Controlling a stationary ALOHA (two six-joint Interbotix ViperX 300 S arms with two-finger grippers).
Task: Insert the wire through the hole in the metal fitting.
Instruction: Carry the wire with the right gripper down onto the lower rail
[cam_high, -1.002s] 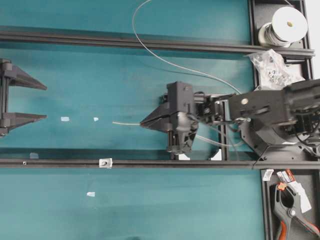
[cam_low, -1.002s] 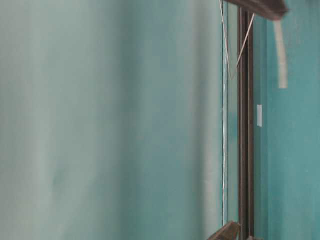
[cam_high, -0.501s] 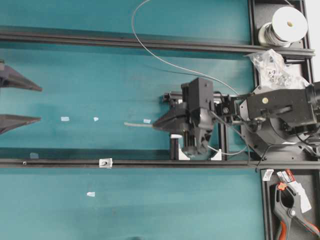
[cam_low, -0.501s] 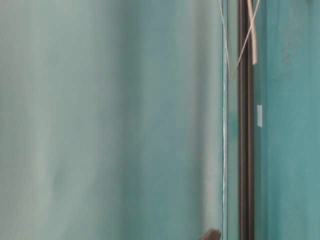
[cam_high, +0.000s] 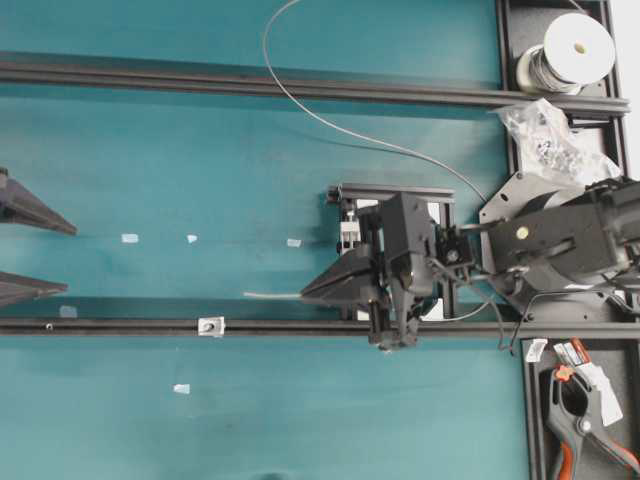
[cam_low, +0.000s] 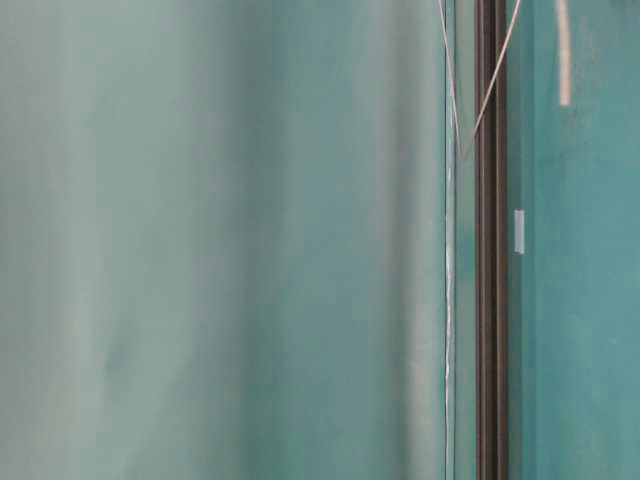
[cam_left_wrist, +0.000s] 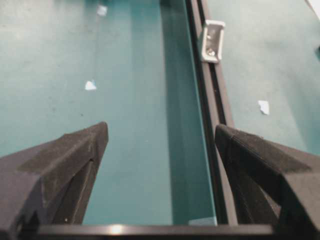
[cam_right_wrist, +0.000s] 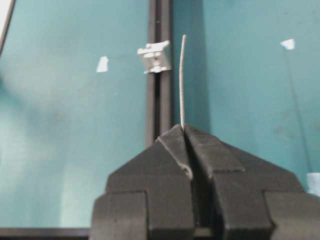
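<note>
A: Where's the metal fitting (cam_high: 210, 325)?

B: Seated on the lower rail (cam_high: 120, 326), a small shiny square with a dark hole. Take it as the landmark: the right gripper (cam_high: 308, 292) sits to its right and slightly above the rail, and the left gripper (cam_high: 25, 250) is off to its left, also above the rail.

A: And the wire (cam_high: 268, 295)?

B: The right gripper's jaws are pressed fully together on it, with a short free end poking out of the tips toward the fitting, not yet reaching it. The rest trails back in a long loop over the upper rail (cam_high: 250, 84).

A: The left one?

B: Spread about as wide as it goes, holding nothing.

A: How will that wire behave?

B: Light and thin, I'd judge, and springy: in the right wrist view the free end (cam_right_wrist: 182, 80) bows slightly. A short stub should stay fairly stiff; a longer one would likely flop, so pinching near the tip looks sensible.

A: The fitting?

B: Tiny and rigid. It may shift if nudged, so the left gripper could steady it by its sides.
</note>
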